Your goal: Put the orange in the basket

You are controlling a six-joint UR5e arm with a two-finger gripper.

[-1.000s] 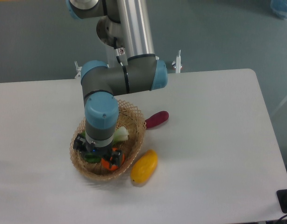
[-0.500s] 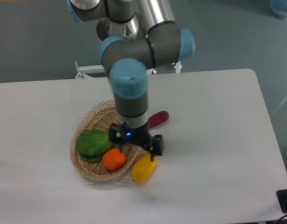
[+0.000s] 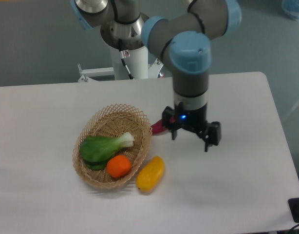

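The orange (image 3: 119, 166) is a small round bright-orange fruit lying inside the wicker basket (image 3: 112, 113), near its front edge, beside a green leafy vegetable (image 3: 102, 147). My gripper (image 3: 191, 137) hangs above the table to the right of the basket, well clear of it. Its fingers (image 3: 207, 143) stand apart with nothing between them, so it is open and empty.
A yellow-orange mango-like fruit (image 3: 150, 174) lies on the table against the basket's front right. A dark red elongated object (image 3: 158, 127) lies right of the basket, partly hidden behind the gripper. The table's right edge is at the far right.
The gripper has moved from over the basket, where it was at the orange, up and to the right. The orange stays in the basket, let go.
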